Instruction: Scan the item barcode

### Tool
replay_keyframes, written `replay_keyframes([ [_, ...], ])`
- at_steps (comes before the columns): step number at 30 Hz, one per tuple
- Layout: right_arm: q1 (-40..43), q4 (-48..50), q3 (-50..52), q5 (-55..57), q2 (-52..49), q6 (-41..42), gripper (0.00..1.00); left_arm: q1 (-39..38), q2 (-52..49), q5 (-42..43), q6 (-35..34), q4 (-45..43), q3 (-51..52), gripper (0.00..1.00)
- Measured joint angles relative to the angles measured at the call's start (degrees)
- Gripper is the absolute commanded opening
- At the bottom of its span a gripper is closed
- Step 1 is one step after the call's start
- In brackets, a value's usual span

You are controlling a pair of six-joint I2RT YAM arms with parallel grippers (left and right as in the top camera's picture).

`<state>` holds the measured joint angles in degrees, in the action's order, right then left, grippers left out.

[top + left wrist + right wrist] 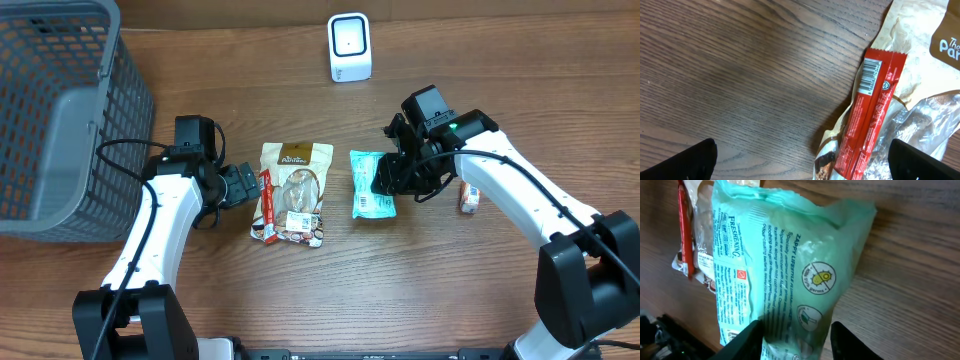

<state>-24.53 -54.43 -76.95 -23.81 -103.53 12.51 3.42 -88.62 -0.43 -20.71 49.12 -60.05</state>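
A teal wipes pack lies right of centre on the wooden table, printed side up in the right wrist view. My right gripper is closing on it, and the film bunches between the two black fingers. A beige snack pouch lies at centre with a red bar along its left edge. The bar's barcode faces up. My left gripper stands wide open just left of the bar, holding nothing.
A white scanner stands at the back centre. A grey mesh basket fills the back left corner. A small wrapped item lies by the right arm.
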Motion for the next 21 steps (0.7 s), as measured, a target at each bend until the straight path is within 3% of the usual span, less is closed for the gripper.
replay_keyframes([
  [2,0.0,0.0,0.0,-0.2,0.0,0.1,0.35,0.0,0.0,0.0,0.0,0.0,0.0,1.0],
  [7,0.0,0.3,0.0,-0.9,0.0,0.2,0.11,0.0,0.0,0.0,0.0,0.0,0.0,1.0],
  [10,0.0,0.4,0.0,-1.5,0.2,0.3,0.04,0.0,0.0,0.0,0.0,0.0,0.0,1.0],
  [21,1.3,-0.4,0.0,-3.0,2.3,-0.2,0.04,0.0,0.0,0.0,0.0,0.0,0.0,1.0],
])
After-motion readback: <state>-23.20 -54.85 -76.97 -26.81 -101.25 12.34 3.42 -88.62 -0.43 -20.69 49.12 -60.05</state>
